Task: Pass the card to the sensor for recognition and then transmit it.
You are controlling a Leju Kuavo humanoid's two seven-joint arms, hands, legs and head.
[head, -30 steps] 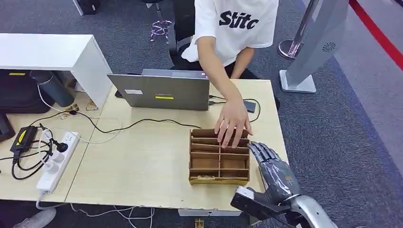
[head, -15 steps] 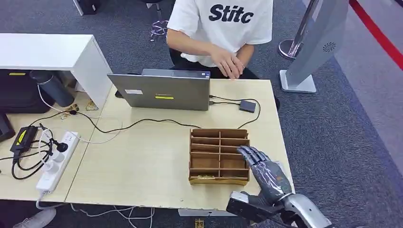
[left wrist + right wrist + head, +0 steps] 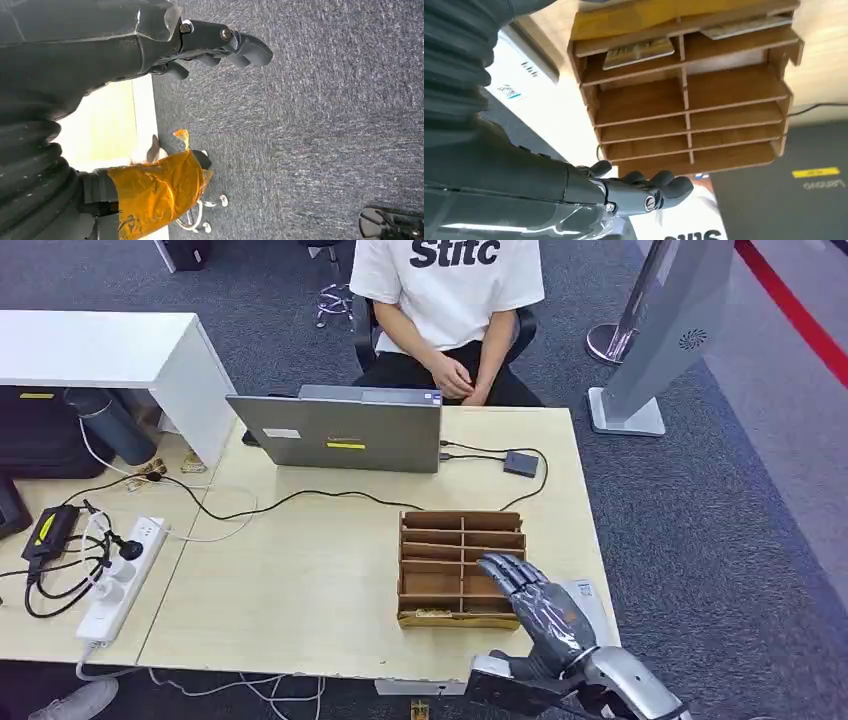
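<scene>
- The right hand [image 3: 540,602], dark-fingered on a silver arm, hovers over the right-hand column of the brown wooden slotted organiser [image 3: 430,570] near the table's front right corner; its fingers are extended together and hold nothing
- In the right wrist view the same hand [image 3: 644,192] lies flat, fingers extended together, above the organiser's [image 3: 684,95] compartments
- The task's thing, a thin pale rectangular card [image 3: 638,51], lies flat in one of the end compartments; a second similar card [image 3: 746,27] lies in the compartment beside it
- The small dark square sensor [image 3: 520,463] on its cable sits towards the table's far right edge, just beside the grey laptop [image 3: 340,430], well apart from the hand
- The left hand [image 3: 215,42] hangs off the light wooden table [image 3: 300,570] over grey carpet, fingers extended, holding nothing
- Handling, as a judgement: the card should be light, stiff and smooth, so slippery under hard fingertips; lying flat in a shallow slot it offers little to grasp
- Best hold is likely a pinch on its exposed long edge, tilting it up against the slot wall first
- A person sits behind the laptop, hands in lap
</scene>
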